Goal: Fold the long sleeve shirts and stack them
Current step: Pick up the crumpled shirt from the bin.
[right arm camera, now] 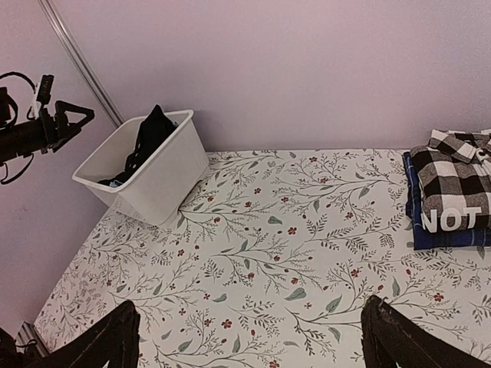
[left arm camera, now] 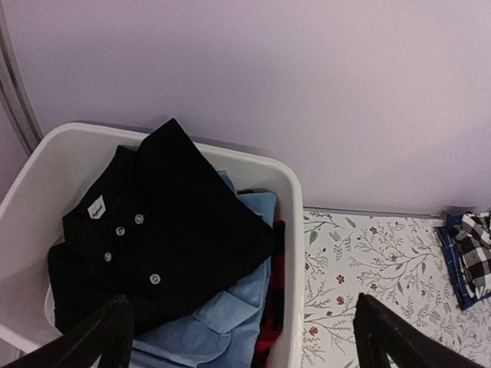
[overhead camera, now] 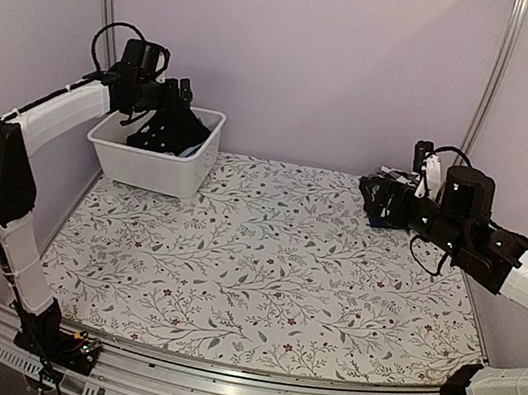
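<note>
At two o'clock, found checked shirt (right arm camera: 453,176) stacked on navy shirt (right arm camera: 453,221); at ten, black collared shirt (left arm camera: 153,230) waiting in bin (left arm camera: 31,199). Had left end effector (left arm camera: 244,333), right end effector (right arm camera: 249,333) both released.

arms (overhead camera: 60,111): white links, black joints | cables (overhead camera: 102,31): black, looped | jaws: black

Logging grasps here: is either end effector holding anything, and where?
Nothing held: left end effector open above the black shirt, right end effector open over the table.

Soft, even, pinkish indoor light; sharp pictures, faint shadows.
</note>
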Controlling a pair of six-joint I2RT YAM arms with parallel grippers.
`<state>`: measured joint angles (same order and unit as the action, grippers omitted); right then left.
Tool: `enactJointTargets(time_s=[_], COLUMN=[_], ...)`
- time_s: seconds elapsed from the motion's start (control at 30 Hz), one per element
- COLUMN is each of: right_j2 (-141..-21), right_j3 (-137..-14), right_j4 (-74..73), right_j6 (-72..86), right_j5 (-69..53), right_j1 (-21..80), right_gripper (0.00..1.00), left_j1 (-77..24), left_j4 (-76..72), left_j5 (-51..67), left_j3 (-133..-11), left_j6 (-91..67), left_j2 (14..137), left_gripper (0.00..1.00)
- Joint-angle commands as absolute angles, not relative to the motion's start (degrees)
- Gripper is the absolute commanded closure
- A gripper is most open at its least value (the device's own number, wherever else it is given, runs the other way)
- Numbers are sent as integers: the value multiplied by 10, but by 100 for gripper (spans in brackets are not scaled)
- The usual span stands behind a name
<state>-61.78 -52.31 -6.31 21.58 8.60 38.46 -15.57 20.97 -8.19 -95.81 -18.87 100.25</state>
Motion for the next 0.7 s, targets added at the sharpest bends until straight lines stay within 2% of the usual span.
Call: enactJointTargets(time_s=[0.0, 0.33, 0.67], right_j2=[-603, -588, -582], right_j3=[-529, -529, -530], right_j4=[-78, -97, -110], right_j6=[209, 211, 215], right_j5=[83, 76, 61], right_j1=[385, 385, 385], right_gripper=[1, 1, 1], left_j1=[-114, -79, -59], left_j4=[293, 373, 375], left_j5=[-105, -139, -134], left_j3=[-1057, -1266, -1348], left_j6=[-183, -179, -172], left_j2=[1102, 1290, 1384], left_gripper=[0, 0, 0])
